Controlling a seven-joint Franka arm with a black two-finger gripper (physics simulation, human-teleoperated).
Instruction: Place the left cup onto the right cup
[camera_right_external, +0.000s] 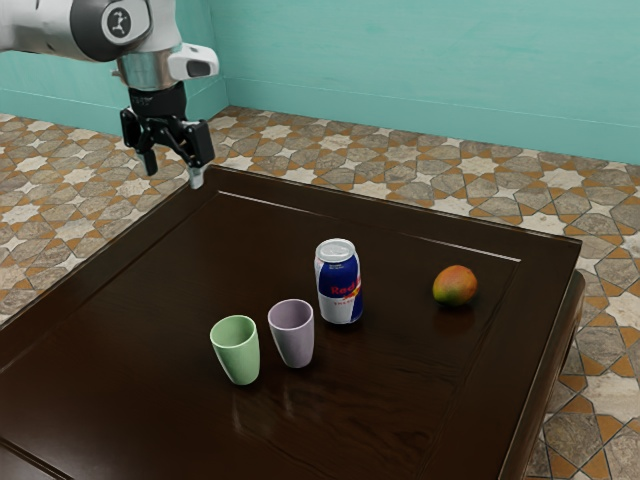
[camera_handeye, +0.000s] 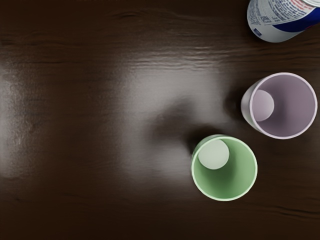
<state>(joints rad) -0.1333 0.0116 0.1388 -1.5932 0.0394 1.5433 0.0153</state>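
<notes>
A light green cup (camera_right_external: 236, 349) stands upright on the dark wooden table (camera_right_external: 140, 300), toward the exterior view's left. Right beside it, on its right, stands a pale purple cup (camera_right_external: 291, 332), also upright. The two are close but apart. My gripper (camera_right_external: 172, 166) hangs high above the table's far left corner, well away from both cups, open and with nothing between its fingers. From above, the wrist view shows the green cup (camera_handeye: 224, 167) and the purple cup (camera_handeye: 280, 105) with their open mouths facing up.
A blue and silver drink can (camera_right_external: 338, 281) stands just behind and to the right of the purple cup; its edge also shows as the can (camera_handeye: 285, 17). A mango (camera_right_external: 455, 285) lies farther right. The table has a raised rim.
</notes>
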